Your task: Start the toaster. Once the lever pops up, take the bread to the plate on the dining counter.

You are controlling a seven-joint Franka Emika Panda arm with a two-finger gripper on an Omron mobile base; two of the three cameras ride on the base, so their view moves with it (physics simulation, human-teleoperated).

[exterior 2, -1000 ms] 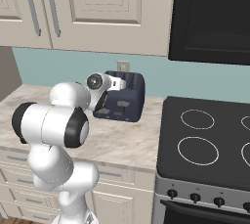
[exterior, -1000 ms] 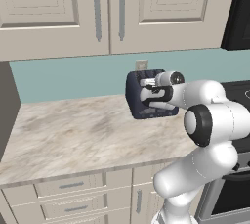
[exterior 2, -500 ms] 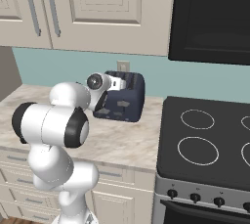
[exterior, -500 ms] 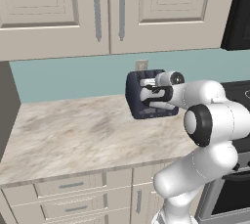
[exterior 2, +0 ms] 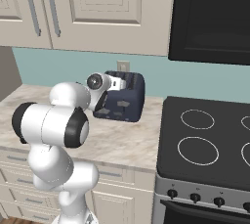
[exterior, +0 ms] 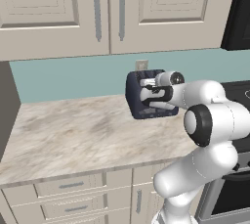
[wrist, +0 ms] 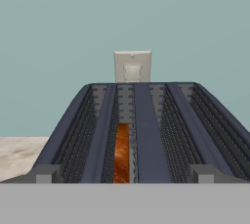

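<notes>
One slice of bread (wrist: 122,153) sits down in the second-from-left slot of the toaster (exterior: 146,96), which stands at the back edge of the worktop (exterior: 73,135) just under a wall outlet (wrist: 132,66). The gripper (exterior: 150,92) hangs right at the toaster's front end, jaws spread wide and empty. Looks like the start-the-toaster step, so next it needs to find the lever and push down; the stove (exterior 2: 210,140) to the right isn't in the way.

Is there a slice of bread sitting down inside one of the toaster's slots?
Yes, the hand view shows the brown bread standing edge-on deep in a slot of the dark blue toaster, below its top.
</notes>
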